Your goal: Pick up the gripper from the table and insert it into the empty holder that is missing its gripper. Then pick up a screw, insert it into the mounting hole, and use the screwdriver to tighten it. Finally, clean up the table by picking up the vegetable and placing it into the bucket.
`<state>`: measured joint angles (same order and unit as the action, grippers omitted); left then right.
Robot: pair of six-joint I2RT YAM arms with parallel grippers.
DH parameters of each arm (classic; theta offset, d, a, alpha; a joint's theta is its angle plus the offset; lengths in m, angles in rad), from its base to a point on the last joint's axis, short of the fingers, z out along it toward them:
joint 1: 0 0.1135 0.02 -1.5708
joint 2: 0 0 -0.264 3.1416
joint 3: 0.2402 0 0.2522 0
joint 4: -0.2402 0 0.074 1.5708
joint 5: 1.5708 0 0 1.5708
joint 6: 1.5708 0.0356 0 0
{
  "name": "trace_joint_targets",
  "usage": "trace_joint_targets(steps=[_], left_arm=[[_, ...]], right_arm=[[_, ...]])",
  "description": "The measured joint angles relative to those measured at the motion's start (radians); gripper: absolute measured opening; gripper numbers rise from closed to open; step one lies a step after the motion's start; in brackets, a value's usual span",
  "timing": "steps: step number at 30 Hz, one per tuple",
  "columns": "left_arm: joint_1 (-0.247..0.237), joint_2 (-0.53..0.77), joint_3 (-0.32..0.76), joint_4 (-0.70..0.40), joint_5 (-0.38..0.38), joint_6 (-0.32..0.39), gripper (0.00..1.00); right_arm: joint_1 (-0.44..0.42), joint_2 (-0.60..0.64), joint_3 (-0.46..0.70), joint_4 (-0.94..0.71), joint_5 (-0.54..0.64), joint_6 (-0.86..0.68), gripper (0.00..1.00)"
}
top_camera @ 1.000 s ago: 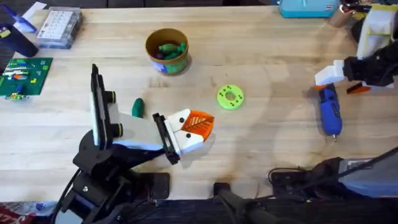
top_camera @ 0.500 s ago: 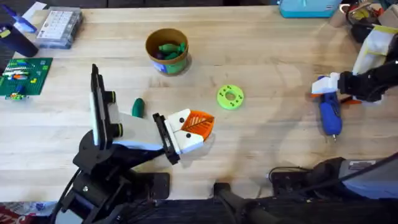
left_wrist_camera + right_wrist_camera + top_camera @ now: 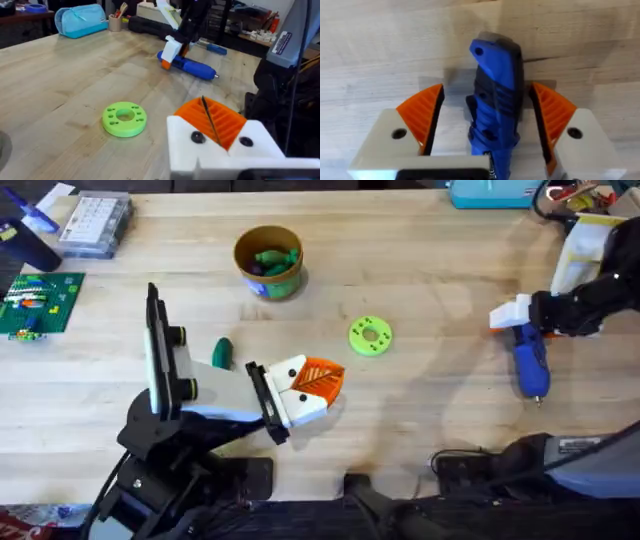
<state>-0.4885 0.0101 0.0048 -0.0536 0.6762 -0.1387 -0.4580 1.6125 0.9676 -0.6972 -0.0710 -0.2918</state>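
Reaching for the screwdriver; clean-up not done yet

The right gripper sits over the blue screwdriver on the table, fingers apart on both sides, not squeezing; the left gripper rests pressed together; the vegetable lies outside the bucket.

The blue screwdriver lies flat on the wooden counter at its right side, thin metal bit pointing toward the near edge. The small dark green vegetable lies on the counter left of center. The tan bucket stands upright farther back, green pieces inside.
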Motion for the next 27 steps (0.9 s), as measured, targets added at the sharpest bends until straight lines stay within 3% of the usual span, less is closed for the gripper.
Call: trace_joint_targets(steps=[8,9,12,17,18,27], left_arm=[[0.0,0.0,0.0,0.0,0.0,0.0,0.011],[0.0,0.0,0.0,0.0,0.0,0.0,0.011],[0.0,0.0,0.0,0.0,0.0,0.0,0.011],[0.0,0.0,0.0,0.0,0.0,0.0,0.011],[0.0,0.0,0.0,0.0,0.0,0.0,0.011],[0.0,0.0,0.0,0.0,0.0,0.0,0.011]], right_arm=[[0.006,0.0,0.003,-0.026,0.007,-0.005,0.99],[0.006,0.0,0.003,-0.027,0.007,-0.008,0.949],[0.006,0.001,0.003,-0.033,0.013,-0.016,0.727],[0.006,0.009,0.004,-0.036,0.014,-0.019,0.093],[0.008,0.011,0.004,-0.034,0.011,-0.016,0.037],[0.006,0.011,0.004,-0.029,-0.003,-0.015,0.027]])
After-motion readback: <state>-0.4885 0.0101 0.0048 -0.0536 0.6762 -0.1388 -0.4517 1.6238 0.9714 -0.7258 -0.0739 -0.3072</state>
